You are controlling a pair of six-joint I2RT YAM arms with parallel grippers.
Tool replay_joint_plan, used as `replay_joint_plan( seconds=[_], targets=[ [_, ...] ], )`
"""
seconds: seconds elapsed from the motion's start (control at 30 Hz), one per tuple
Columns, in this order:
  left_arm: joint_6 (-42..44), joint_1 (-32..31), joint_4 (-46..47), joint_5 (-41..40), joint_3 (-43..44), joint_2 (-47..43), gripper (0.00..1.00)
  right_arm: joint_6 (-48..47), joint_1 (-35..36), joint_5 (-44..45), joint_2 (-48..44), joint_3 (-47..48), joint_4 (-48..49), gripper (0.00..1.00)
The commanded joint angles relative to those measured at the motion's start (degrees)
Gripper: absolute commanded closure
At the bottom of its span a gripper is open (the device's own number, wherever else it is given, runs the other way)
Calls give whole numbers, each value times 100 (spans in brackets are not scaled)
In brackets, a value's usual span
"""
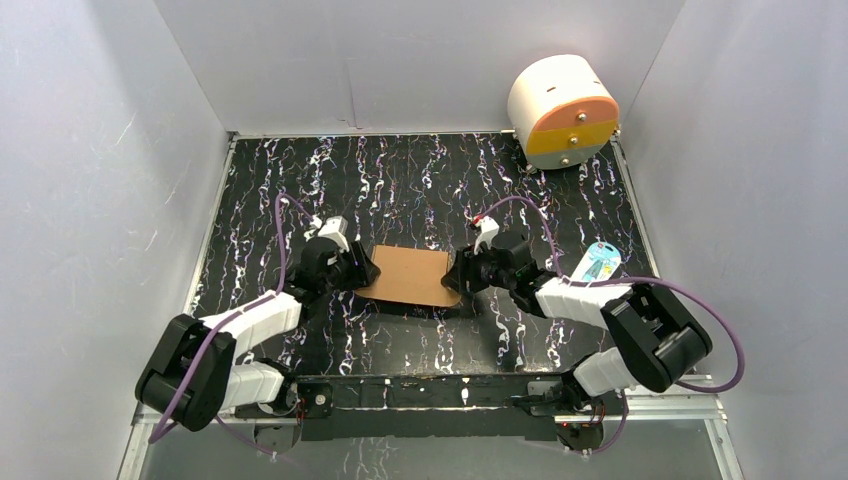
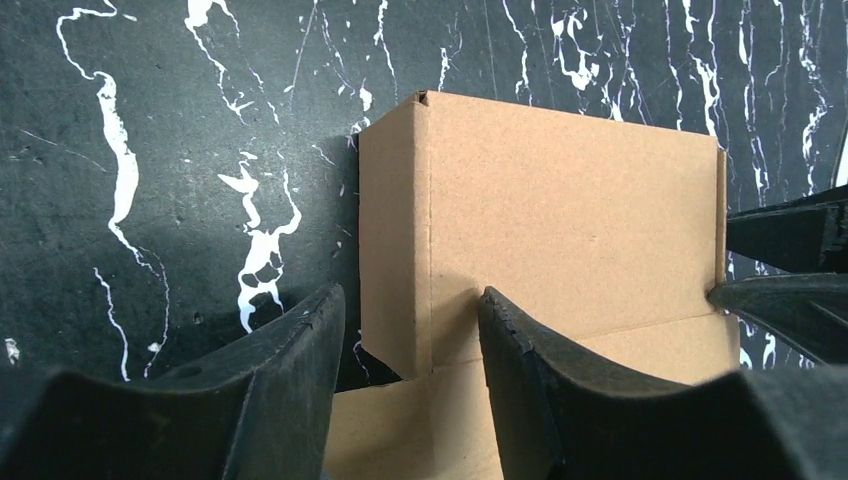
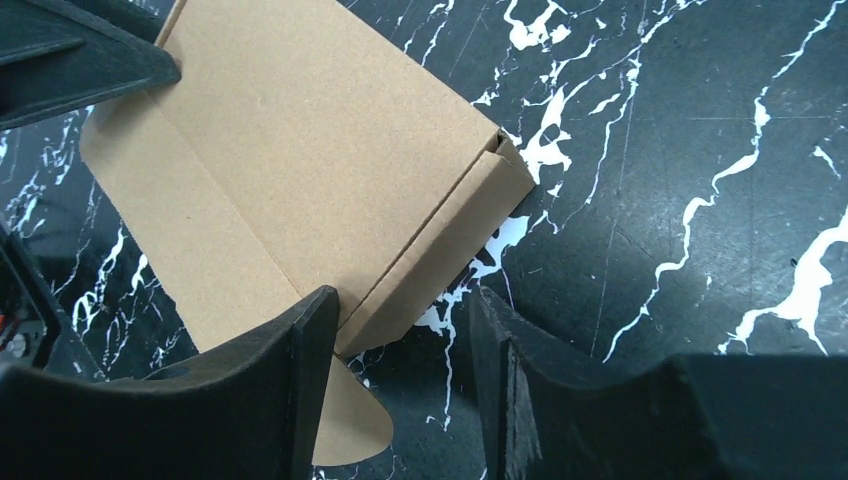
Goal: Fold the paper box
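Brown box [image 1: 405, 277] lies mid-table [image 1: 400, 180], btwn both claws. L claw [image 1: 362, 270] at its left end, approx half open, jaws straddling the side wall w/ gaps. R claw [image 1: 458, 275] at right end, also part open: one jaw over box top edge, other over table.

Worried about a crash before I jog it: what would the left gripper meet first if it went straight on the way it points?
The paper box: its folded side wall lies between the fingers of the left gripper, so cardboard would likely come very soon.
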Motion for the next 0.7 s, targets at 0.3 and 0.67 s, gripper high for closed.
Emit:
replay_joint_plan(
  seconds=[0.3,0.67],
  targets=[
    [-319,21,231,322,-704,-423,59,63,-496,-1100,773,-279,1153,53],
    [-559,25,-784,-367,-242,-1717,45,-979,-518,-1100,106,690,-344,35]
  ],
)
